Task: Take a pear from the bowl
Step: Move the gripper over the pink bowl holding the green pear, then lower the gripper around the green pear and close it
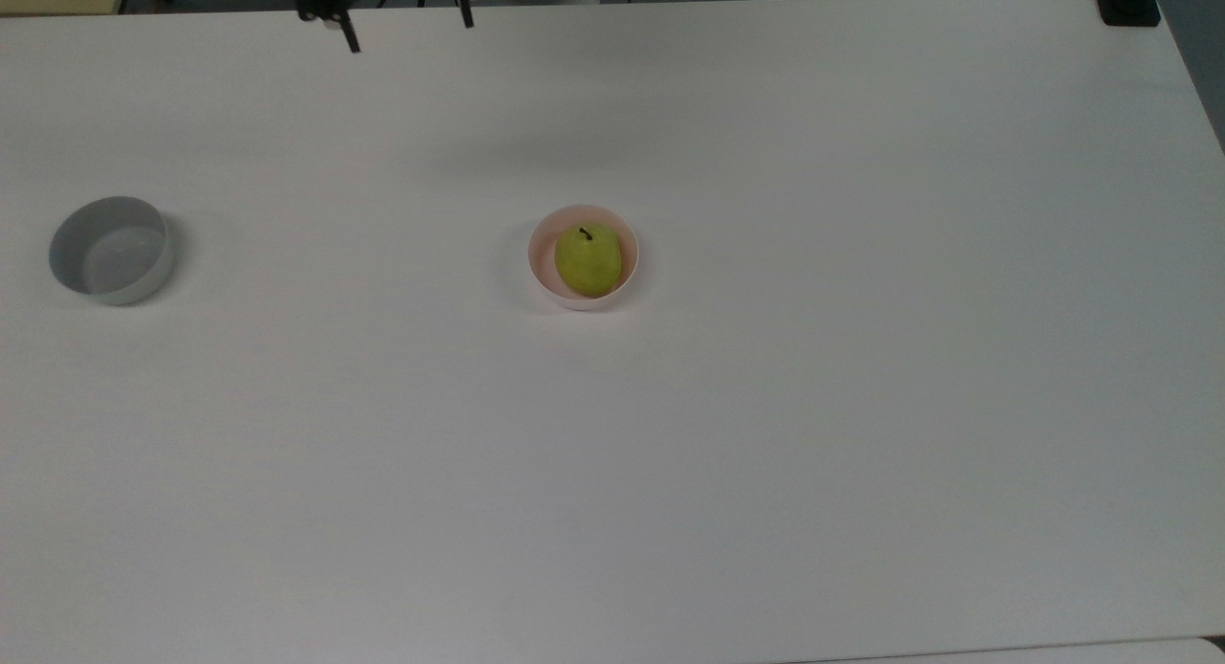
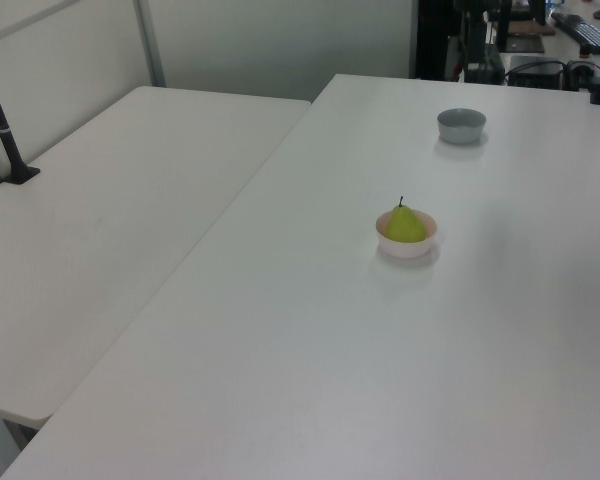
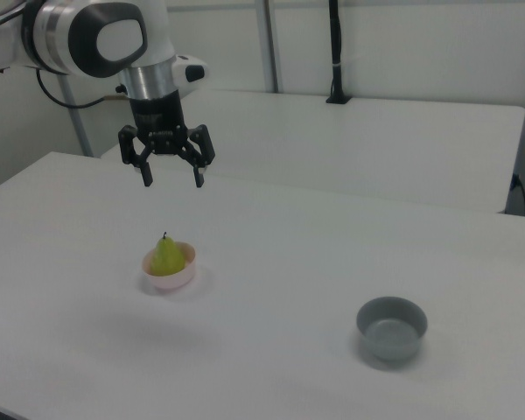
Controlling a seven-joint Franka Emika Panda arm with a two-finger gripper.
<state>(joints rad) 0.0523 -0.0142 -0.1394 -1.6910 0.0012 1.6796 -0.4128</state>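
A yellow-green pear (image 1: 587,260) (image 2: 404,225) (image 3: 165,256) with a short dark stem stands upright in a small pale-pink bowl (image 1: 544,279) (image 2: 408,248) (image 3: 174,279) near the middle of the white table. My gripper (image 3: 172,181) (image 1: 410,33) hangs open and empty well above the table. In the right view it sits above and slightly right of the pear, clear of it. In the top view its two dark fingers (image 1: 350,34) poke in at the upper edge.
A grey bowl (image 1: 111,250) (image 2: 461,125) (image 3: 391,328) stands empty at the top view's far left. A second white table (image 2: 100,230) adjoins along the left view's left side. A black post clamps to the table corner (image 1: 1129,4).
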